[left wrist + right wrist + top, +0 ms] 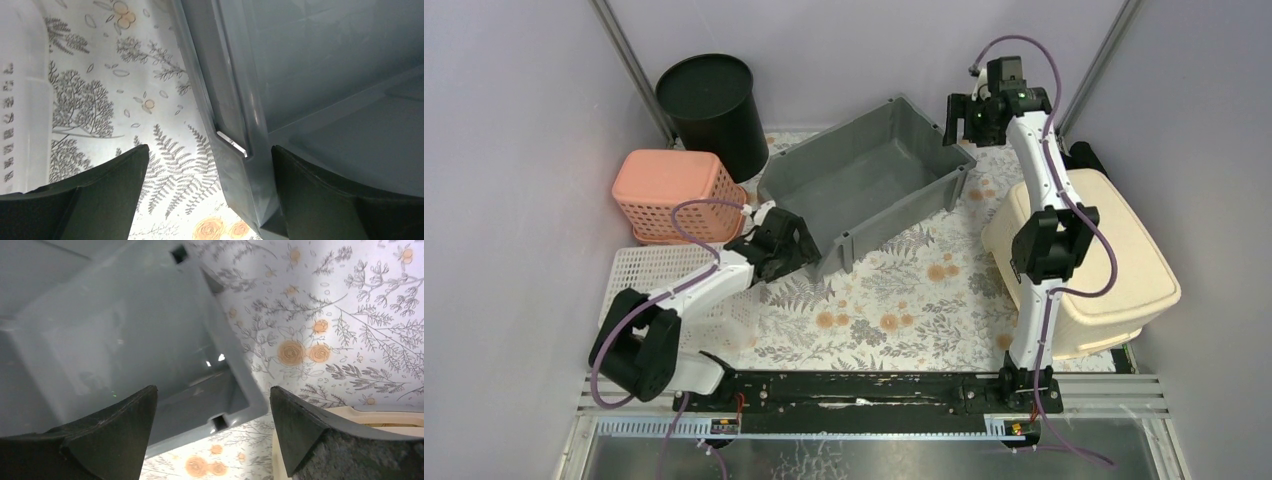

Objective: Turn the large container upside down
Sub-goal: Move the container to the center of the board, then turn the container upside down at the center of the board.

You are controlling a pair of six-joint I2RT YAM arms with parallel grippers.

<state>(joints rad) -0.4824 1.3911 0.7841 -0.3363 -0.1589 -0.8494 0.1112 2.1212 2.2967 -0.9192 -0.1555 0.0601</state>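
Observation:
The large container [864, 185] is a grey rectangular bin standing open side up on the floral cloth, set at an angle. My left gripper [809, 245] is open at its near left corner. In the left wrist view the bin's rim [235, 125] runs between the fingers of the left gripper [209, 148], with one finger [340, 200] on the bin's inner side and the other [100, 190] over the cloth. My right gripper [959, 120] hangs open above the far right corner. In the right wrist view that corner of the bin [235, 405] lies between and below the fingers of the right gripper [212, 388].
A black bucket [712, 105] stands at the back left, with a pink basket [674, 195] in front of it and a white perforated tray [649, 270] nearer. A cream tub [1094, 260] sits at the right beside the right arm. Purple walls close in both sides.

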